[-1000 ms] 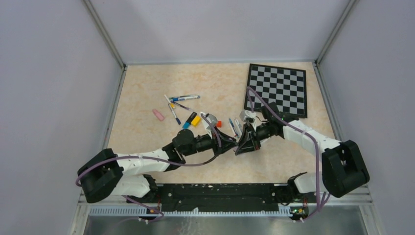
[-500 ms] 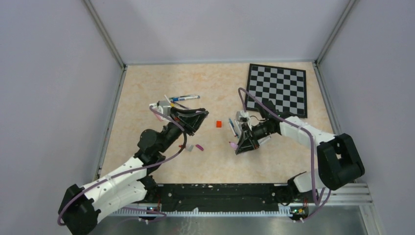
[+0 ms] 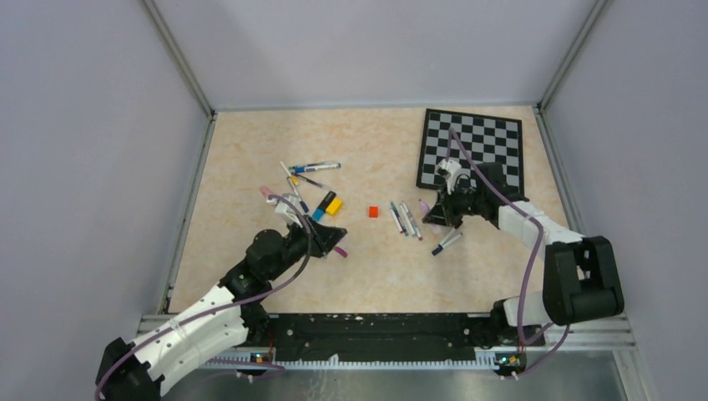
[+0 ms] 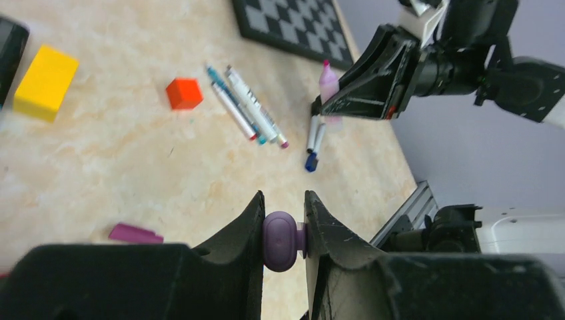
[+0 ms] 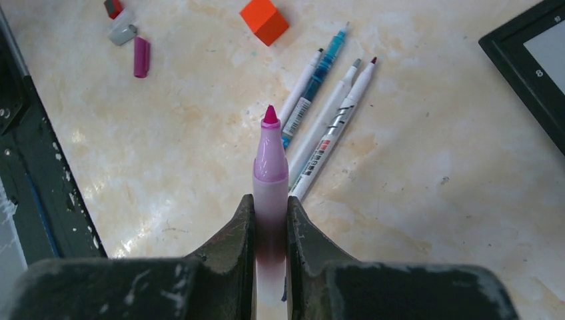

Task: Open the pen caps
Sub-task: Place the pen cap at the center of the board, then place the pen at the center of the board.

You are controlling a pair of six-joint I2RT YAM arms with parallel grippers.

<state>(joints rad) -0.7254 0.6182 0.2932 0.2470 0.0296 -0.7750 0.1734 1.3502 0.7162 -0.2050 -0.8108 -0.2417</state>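
Observation:
My left gripper (image 4: 283,199) is shut on a small purple pen cap (image 4: 283,240), held above the table left of centre (image 3: 327,236). My right gripper (image 5: 270,200) is shut on a pink pen (image 5: 270,163) whose magenta tip is bare. It hovers by the chessboard's near corner (image 3: 436,210). Several uncapped white and teal pens (image 5: 326,123) lie side by side on the table (image 3: 402,219). A pen with a blue tip (image 3: 447,242) lies near the right gripper. Loose caps rest on the table: magenta (image 5: 140,57), grey (image 5: 123,33) and red (image 5: 113,8).
A red cube (image 3: 373,212) sits mid-table. Yellow (image 3: 334,205) and blue (image 3: 318,214) blocks lie by the left gripper, and several more pens (image 3: 307,174) lie behind them. A chessboard (image 3: 476,146) lies at the back right. Grey walls enclose the table.
A second ago both grippers met mid-table. They have since parted: the left has drawn back to the left with the purple cap, and the right has moved right toward the chessboard with the pink pen.

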